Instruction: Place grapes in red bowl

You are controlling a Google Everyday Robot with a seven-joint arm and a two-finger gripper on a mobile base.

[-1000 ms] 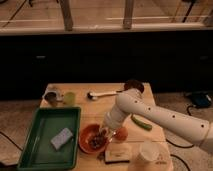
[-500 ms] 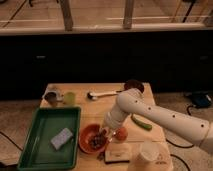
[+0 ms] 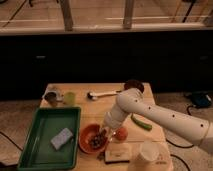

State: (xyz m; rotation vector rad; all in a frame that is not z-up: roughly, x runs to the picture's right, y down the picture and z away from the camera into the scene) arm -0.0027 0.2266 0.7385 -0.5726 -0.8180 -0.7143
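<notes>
One red bowl sits by the front edge of the worktop. One bunch of grapes lies inside it, a roundish clump with no clear long axis. The single hand is right above them; its grip cannot be told. One orange fruit sits beside the bowl.

Grapes in bowl on desk; gripper directly over them. Tray holding sponge left of bowl; orange just right of it.
</notes>
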